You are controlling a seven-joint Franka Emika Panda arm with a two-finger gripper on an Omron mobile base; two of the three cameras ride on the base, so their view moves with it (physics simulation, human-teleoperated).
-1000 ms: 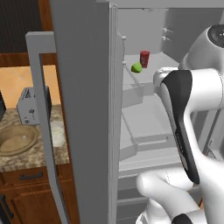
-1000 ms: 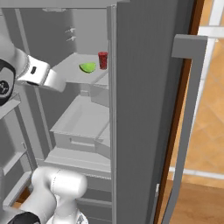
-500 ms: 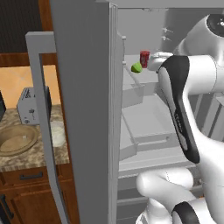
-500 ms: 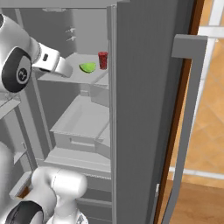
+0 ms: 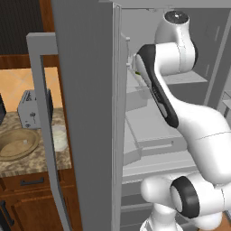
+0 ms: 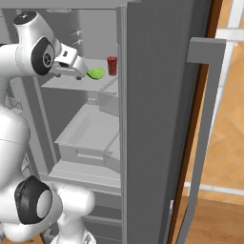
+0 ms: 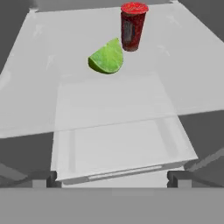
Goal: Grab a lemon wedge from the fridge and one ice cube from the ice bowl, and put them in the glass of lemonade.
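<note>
The fridge (image 6: 157,95) stands with its doors open. On its upper glass shelf (image 7: 43,87) lies the lemon wedge (image 7: 106,59) (image 6: 96,73), yellow-green, right beside a red cup (image 7: 132,26) (image 6: 112,65). My gripper (image 7: 111,179) (image 6: 80,72) is inside the fridge, open and holding nothing, stopped short of the wedge and pointed at it over the shelf's front edge. Left of the fridge, on the counter, sit the tan ice bowl (image 5: 16,144) and the whitish glass of lemonade (image 5: 58,137). Any ice cube in the bowl is too small to make out.
A pulled-out grey drawer (image 7: 118,148) (image 6: 90,138) lies under the shelf, below my hand. The open left door (image 5: 85,113) stands between the fridge interior and the counter. A toaster (image 5: 29,113) sits behind the bowl. The right door (image 6: 205,133) swings out on the right.
The arm has swung up and forward into the fridge, bringing the hand close to the wedge at shelf height. The jaws have stayed open; wedge and cup have not moved.
</note>
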